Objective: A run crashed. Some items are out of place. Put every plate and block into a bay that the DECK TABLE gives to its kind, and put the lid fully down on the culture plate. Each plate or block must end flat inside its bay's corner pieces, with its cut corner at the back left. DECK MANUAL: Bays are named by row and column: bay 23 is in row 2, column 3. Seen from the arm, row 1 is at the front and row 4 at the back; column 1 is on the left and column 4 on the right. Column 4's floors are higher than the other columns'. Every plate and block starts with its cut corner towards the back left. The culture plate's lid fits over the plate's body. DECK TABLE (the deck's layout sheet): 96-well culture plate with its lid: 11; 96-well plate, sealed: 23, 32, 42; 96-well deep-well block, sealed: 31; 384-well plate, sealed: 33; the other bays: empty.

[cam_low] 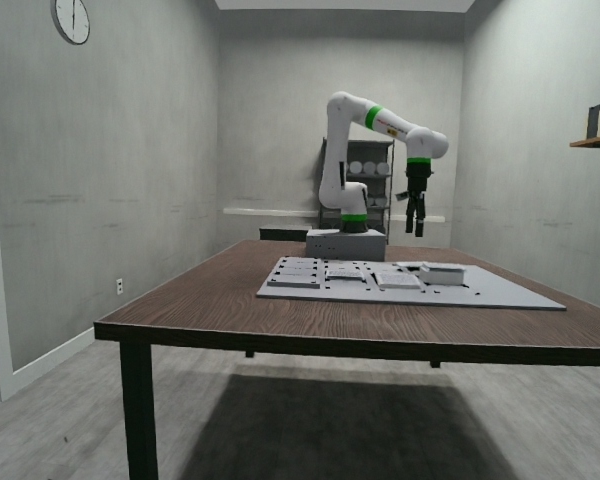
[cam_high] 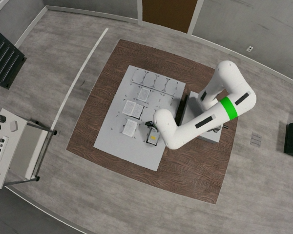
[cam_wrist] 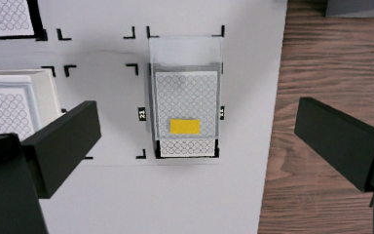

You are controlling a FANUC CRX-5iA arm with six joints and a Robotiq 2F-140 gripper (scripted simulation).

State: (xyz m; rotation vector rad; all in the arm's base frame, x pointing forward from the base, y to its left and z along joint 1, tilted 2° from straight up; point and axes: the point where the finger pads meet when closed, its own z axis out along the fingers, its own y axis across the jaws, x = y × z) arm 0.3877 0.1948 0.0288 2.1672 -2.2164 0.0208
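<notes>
The culture plate (cam_wrist: 186, 149) lies in bay 11. Its clear lid (cam_wrist: 185, 50) (cam_high: 153, 137), with a yellow label, is shifted towards column 2, leaving a strip of wells bare. My gripper (cam_wrist: 198, 117) (cam_low: 415, 235) is open and empty, high above them. A deep-well block (cam_high: 129, 127) (cam_low: 441, 275) (cam_wrist: 48, 95) stands around bay 31; whether a separate plate lies on it is unclear. One plate (cam_high: 137, 110) lies around bay 32; another plate (cam_high: 128, 107) beside it overlaps its edge, tilted. A further plate (cam_high: 143, 94) (cam_low: 344, 273) lies around bay 33. Well counts are unclear.
The grey deck (cam_high: 126, 149) (cam_low: 507, 294) (cam_wrist: 126, 195) bears black corner pieces. Column 4's raised floor (cam_high: 137, 76) (cam_low: 293, 284) is along one side. The arm's pedestal (cam_low: 346, 244) stands beyond the deck's front edge.
</notes>
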